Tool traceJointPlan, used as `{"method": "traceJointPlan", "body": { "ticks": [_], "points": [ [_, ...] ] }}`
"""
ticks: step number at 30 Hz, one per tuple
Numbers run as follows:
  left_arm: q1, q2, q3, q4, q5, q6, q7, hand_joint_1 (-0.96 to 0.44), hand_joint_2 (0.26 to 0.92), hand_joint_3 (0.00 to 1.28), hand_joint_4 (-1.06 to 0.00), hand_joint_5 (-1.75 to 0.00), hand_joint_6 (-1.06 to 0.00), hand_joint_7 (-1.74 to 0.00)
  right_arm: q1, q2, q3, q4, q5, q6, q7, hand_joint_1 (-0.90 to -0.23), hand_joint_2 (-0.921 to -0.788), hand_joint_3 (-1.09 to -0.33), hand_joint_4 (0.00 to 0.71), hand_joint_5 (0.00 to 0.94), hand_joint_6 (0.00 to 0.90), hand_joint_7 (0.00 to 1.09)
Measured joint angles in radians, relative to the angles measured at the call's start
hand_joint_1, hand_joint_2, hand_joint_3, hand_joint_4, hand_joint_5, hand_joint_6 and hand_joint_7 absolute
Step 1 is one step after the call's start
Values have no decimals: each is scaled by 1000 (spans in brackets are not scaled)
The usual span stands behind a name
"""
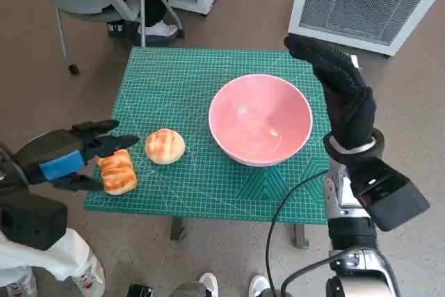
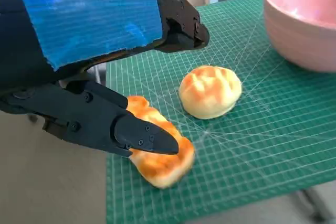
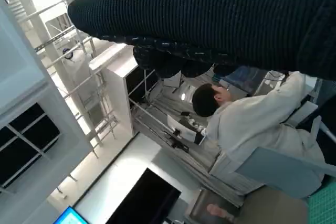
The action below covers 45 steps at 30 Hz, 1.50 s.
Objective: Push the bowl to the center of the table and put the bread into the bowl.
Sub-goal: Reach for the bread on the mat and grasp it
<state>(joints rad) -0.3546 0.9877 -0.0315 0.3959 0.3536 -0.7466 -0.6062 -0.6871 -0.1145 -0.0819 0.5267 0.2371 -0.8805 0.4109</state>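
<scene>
The green cutting mat (image 1: 201,88) covers the table, and the pink bowl (image 1: 261,119) sits on it just beside the right hand (image 1: 344,99), whose gloved fingers point upwards, stretched out and together, high above the table, holding nothing. The left hand (image 1: 66,158) has its fingers (image 2: 142,135) spread above the long bread roll (image 1: 117,172), not touching it. The round bun (image 1: 165,146) lies just beyond those fingertips, towards the bowl.
</scene>
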Motion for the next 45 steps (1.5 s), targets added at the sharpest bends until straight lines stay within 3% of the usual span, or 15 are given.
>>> {"method": "traceJointPlan", "body": {
  "ticks": [9, 21, 26, 32, 45],
  "points": [
    [-82, -17, -93, 130, 151, -109, 118, -127, 830, 3, -263, -10, -438, -28, 2, -2, -1, 0, 4, 0, 9, -584, -921, -794, 327, 39, -1, 777],
    [-143, -16, -188, 209, 289, -110, 191, -40, 870, 14, -261, -2, -442, -15, 8, -6, -2, 0, 17, 2, 24, -572, -921, -793, 324, 43, -1, 760],
    [-156, -17, -211, 213, 318, -90, 202, -37, 901, 26, -311, -22, -463, -21, 10, -7, -3, -2, 20, 3, 24, -578, -921, -791, 323, 44, -1, 759],
    [-164, -24, -247, 215, 347, 17, 169, 0, 919, 62, -360, -31, -499, -32, 21, -7, -3, -10, 24, 8, 24, -573, -921, -791, 322, 46, -1, 759],
    [-164, -28, -262, 203, 341, 74, 155, -32, 885, 11, -384, -7, -524, -19, 28, -9, -3, -20, 18, 11, 21, -573, -921, -796, 319, 50, -1, 760]
  ]
}}
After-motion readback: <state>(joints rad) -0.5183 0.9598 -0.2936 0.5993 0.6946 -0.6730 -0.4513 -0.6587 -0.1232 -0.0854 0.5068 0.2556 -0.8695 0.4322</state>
